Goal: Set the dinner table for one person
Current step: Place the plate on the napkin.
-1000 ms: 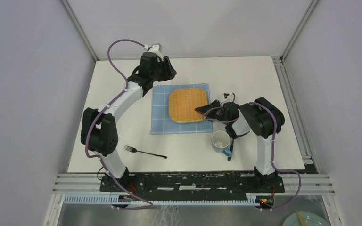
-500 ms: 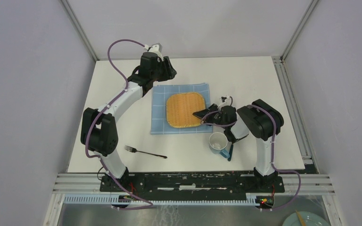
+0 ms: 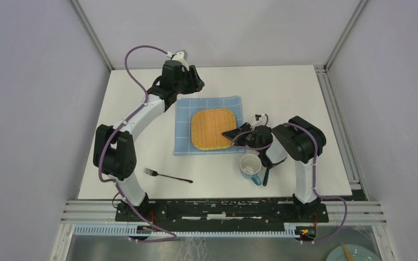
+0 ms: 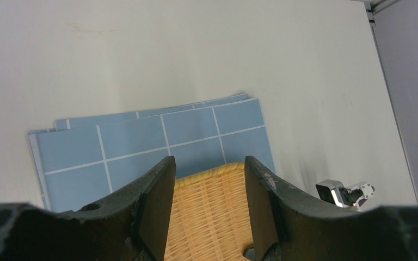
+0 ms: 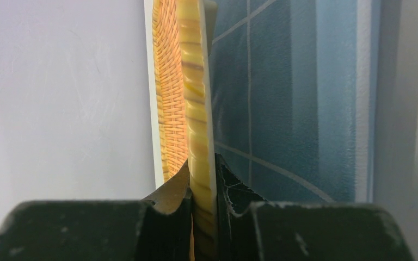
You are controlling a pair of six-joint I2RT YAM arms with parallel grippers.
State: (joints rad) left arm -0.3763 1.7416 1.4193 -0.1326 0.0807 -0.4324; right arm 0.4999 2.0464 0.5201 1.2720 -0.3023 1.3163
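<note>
The right fingers (image 5: 234,190) are clamped on the rim of a woven tray (image 3: 213,128), their tips visible from above over the tray's edge. The left fingers (image 4: 152,201) stand apart, empty, over the far edge of the checked cloth (image 3: 184,144). Cloth and tray sit midway on the white table (image 3: 283,92); a dark object by the mug (image 3: 250,165) is half hidden

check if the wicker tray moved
Yes, the wicker tray slid toward the near edge of the blue cloth and slightly left, gripped by the right tool.

Plain grey walls (image 3: 27,109), aluminium frame (image 3: 92,33)
</note>
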